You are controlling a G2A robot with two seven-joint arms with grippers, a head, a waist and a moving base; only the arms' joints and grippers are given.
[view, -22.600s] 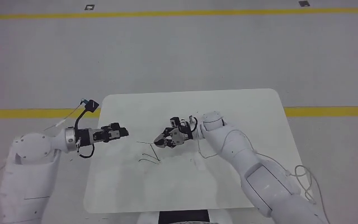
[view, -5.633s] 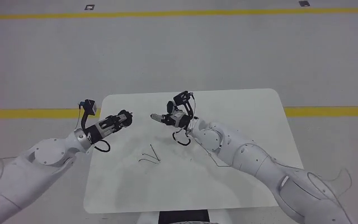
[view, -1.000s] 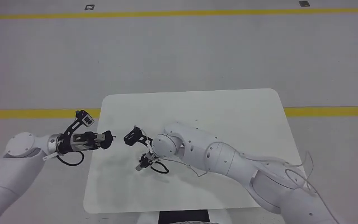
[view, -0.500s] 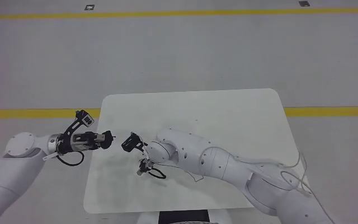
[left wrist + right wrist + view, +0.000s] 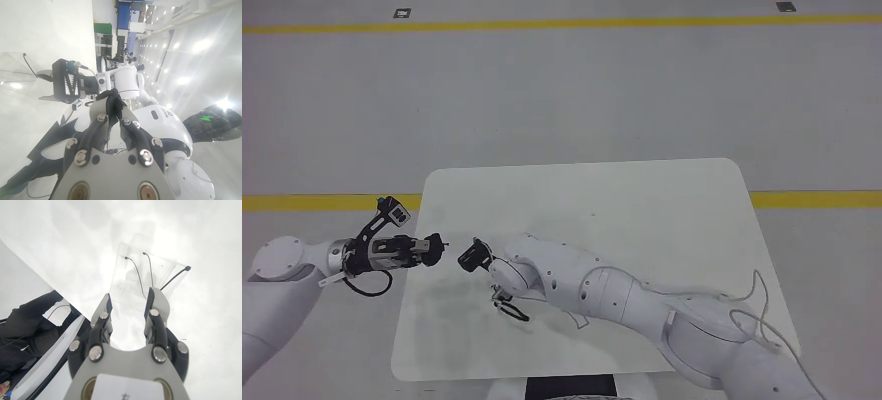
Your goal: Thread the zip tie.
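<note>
Three black zip ties (image 5: 139, 275) lie fanned out on a clear plastic sheet (image 5: 132, 243) on the white table (image 5: 662, 220). My right gripper (image 5: 129, 302) hangs open just above their tails, one tail passing near a fingertip (image 5: 150, 296). From above, the right gripper (image 5: 504, 300) covers the ties near the table's front left. My left gripper (image 5: 437, 243) is held off the table's left edge. In its own wrist view the left gripper (image 5: 112, 94) is shut on a small black bundle (image 5: 114, 102) with a thin strand trailing back. I cannot tell if the bundle is a zip tie.
The table's front edge (image 5: 62, 298) runs close beside the right gripper. The right arm's wrist camera block (image 5: 62, 81) stands between the left gripper and the ties. The table's far and right parts are bare.
The right arm has swung its gripper slightly toward the table's front edge, lower over the zip ties. The left arm has moved slightly, turning and closing its gripper.
</note>
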